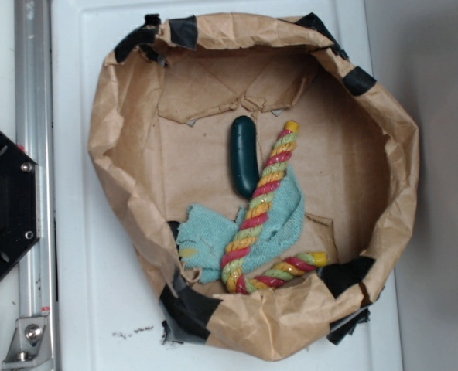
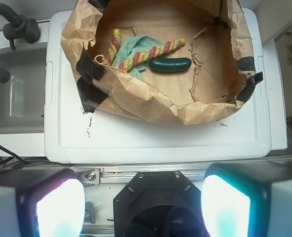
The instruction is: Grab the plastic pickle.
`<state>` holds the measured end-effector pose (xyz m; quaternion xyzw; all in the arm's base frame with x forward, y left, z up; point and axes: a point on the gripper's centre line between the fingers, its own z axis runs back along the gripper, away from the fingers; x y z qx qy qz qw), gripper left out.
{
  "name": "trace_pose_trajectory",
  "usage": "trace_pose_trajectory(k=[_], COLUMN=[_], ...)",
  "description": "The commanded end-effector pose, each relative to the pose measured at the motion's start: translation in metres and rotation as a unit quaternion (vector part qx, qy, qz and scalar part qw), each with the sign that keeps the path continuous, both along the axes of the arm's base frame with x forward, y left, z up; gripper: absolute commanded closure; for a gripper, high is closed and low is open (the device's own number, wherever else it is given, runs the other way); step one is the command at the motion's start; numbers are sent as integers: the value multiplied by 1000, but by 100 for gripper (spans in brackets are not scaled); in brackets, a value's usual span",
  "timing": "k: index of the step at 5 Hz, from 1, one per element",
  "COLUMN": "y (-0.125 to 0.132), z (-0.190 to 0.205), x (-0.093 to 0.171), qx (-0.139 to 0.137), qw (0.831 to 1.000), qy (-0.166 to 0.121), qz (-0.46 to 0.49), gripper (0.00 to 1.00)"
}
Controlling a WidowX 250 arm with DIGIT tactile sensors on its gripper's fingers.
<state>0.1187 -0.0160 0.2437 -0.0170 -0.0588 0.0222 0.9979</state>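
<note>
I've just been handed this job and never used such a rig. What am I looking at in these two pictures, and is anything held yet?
Both show one scene. The exterior view looks straight down on a brown paper basket on a white board. Inside lie the dark green pickle, a red-yellow-green rope and a teal cloth under the rope. The pickle lies bare beside the rope. The wrist view comes from a camera on the arm; the two bright blurred blocks at the bottom are the fingers of the tool, wide apart, far from the basket. Nothing is held.
</note>
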Motion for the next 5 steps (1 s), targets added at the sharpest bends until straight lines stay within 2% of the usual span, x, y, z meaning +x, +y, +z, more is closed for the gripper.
trace_pose_trajectory(k=[1, 2, 4, 5], y=[0, 15, 36, 48], z=[0, -13, -63, -111], x=[0, 46, 105, 136], qx=[0, 28, 15, 7], qw=[1000, 999, 990, 964], qy=[0, -1, -1, 23], qz=[0, -20, -143, -266], gripper=[0, 0, 0, 0])
